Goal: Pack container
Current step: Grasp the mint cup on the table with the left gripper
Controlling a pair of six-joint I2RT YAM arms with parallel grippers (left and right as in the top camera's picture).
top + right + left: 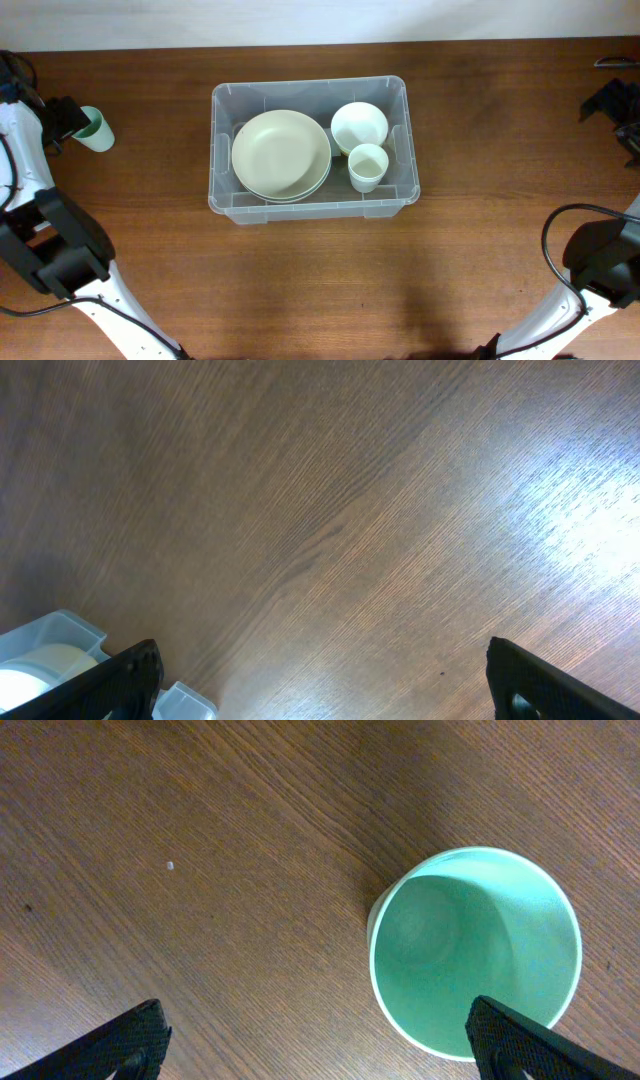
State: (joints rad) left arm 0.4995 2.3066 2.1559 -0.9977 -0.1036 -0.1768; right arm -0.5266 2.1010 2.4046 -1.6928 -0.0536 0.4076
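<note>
Container [320, 207]: mid-table, clear stiff plastic, light but slick (heavier loaded); grip the short ends, where the handles seem to sit.
Plates [281, 153]: stacked inside, left.
Bowl [359, 126]: inside, far right.
White cup [367, 166]: inside, near right.
Green cup [475, 955]: outside, far left; light, thin-rimmed.
Left gripper [320, 1045]: jaws spread over the green cup, holding nothing.
Right gripper [330, 685]: spread wide, empty, over the table [380, 510].

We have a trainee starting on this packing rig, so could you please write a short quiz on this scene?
1. True or false: the green cup lies inside the container.
2. What sits beside the plates in the container? A) white bowl B) fork C) bottle
3. Which gripper hovers open above the green cup?
Key: 1 false; 2 A; 3 left gripper.
</note>
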